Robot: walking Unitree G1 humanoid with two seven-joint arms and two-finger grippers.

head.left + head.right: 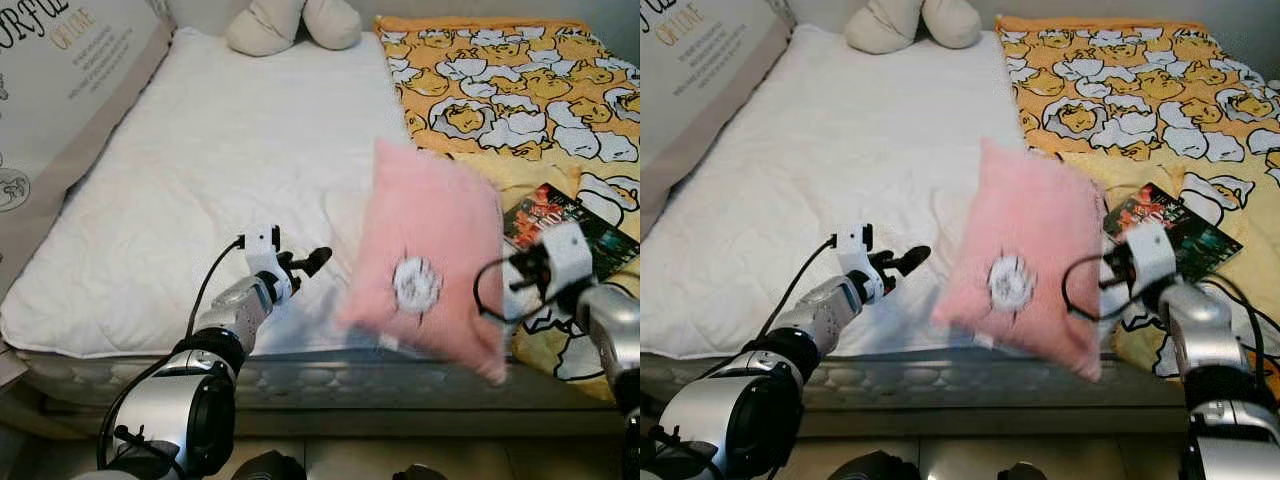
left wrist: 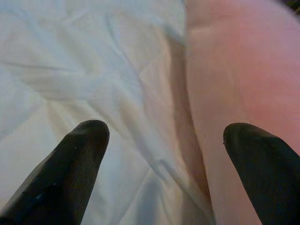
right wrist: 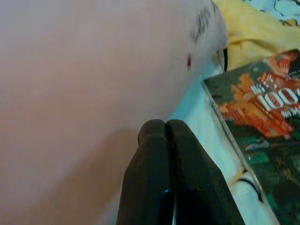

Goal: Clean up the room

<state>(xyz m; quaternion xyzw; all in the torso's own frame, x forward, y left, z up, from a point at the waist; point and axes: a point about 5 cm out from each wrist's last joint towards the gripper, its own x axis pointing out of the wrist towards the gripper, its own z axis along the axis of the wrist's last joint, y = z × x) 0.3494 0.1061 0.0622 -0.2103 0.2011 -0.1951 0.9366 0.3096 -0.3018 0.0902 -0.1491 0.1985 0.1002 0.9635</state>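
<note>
A pink pillow [image 1: 430, 255] with a white round patch stands tilted and blurred above the bed's front edge, its lower corner hanging past the mattress. My right gripper [image 3: 165, 129] is at the pillow's right edge, fingers pressed together just clear of the pink fabric; its wrist [image 1: 560, 255] shows just right of the pillow. My left gripper [image 1: 305, 265] hovers open over the white sheet [image 1: 220, 170], just left of the pillow. In the left wrist view the pillow [image 2: 239, 79] lies beside one finger, with nothing between the two.
A dark book [image 1: 575, 225] lies on the yellow cartoon blanket [image 1: 500, 90] at the right. A beige plush [image 1: 290, 25] sits at the head of the bed. A printed cushion [image 1: 60, 100] leans at the far left. The mattress edge [image 1: 330, 385] runs across the front.
</note>
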